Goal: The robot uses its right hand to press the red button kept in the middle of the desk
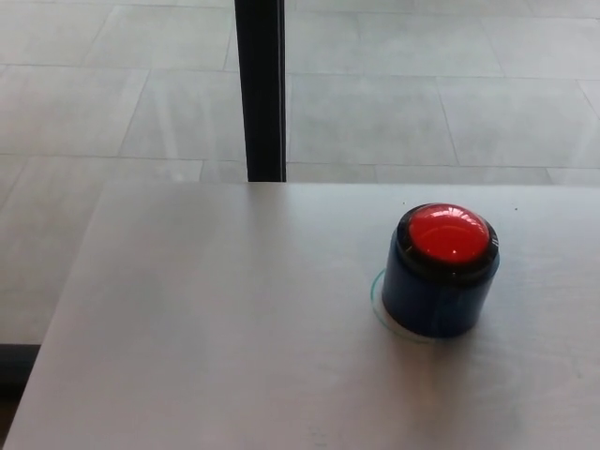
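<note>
Grey floor tiles (422, 103) are showing behind a pale desk (216, 319) in the head view. One black post (261, 89) is standing up at the far edge of the desk, at about 11 o'clock from the middle of the picture.

On the desk, a red button (448, 232) is sitting on top of a round blue base (437, 298). It is lying at about 4 o'clock from the middle of the picture, near the right side of the desk. A thin ring is peeking out under the base. Light is shining on the red top.

Nothing is touching the button. Neither robot hand is showing, so I cannot tell how their fingers are standing.
</note>
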